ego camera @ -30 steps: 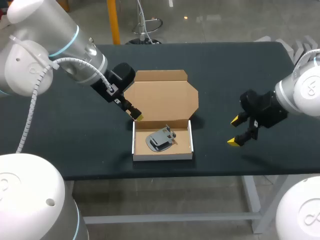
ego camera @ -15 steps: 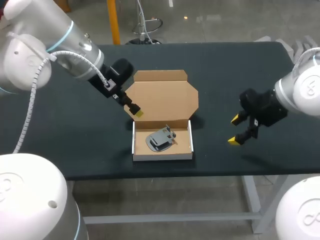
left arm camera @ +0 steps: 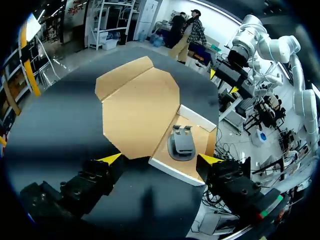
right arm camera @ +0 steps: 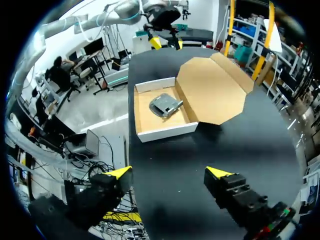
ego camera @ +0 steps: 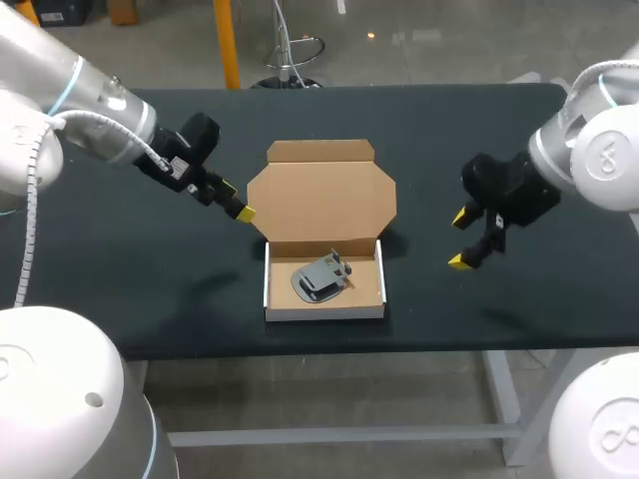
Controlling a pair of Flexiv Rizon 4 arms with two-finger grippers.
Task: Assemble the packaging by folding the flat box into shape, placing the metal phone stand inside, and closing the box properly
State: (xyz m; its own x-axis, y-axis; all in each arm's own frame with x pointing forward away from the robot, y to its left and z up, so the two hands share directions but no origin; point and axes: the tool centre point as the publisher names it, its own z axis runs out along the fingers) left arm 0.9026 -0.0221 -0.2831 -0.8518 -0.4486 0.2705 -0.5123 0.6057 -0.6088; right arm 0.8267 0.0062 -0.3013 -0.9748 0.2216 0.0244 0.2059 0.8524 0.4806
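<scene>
Evidently boxed, phone stand (ego camera: 321, 276) lies between left claw (ego camera: 241, 211), right claw (ego camera: 457, 239); seemingly untouched.

A robotics lab or test workshop: two heavy white robot arms, the left arm (ego camera: 70, 100) and the right arm (ego camera: 599, 150), stand at a plain work table (ego camera: 449, 120) with a dark top on a bare grey metal frame. A cable (ego camera: 30, 210) in white spiral wrap runs along the left arm. On the table lies an open cardboard box (ego camera: 324, 195) with a grey phone stand (ego camera: 319, 277) inside
</scene>
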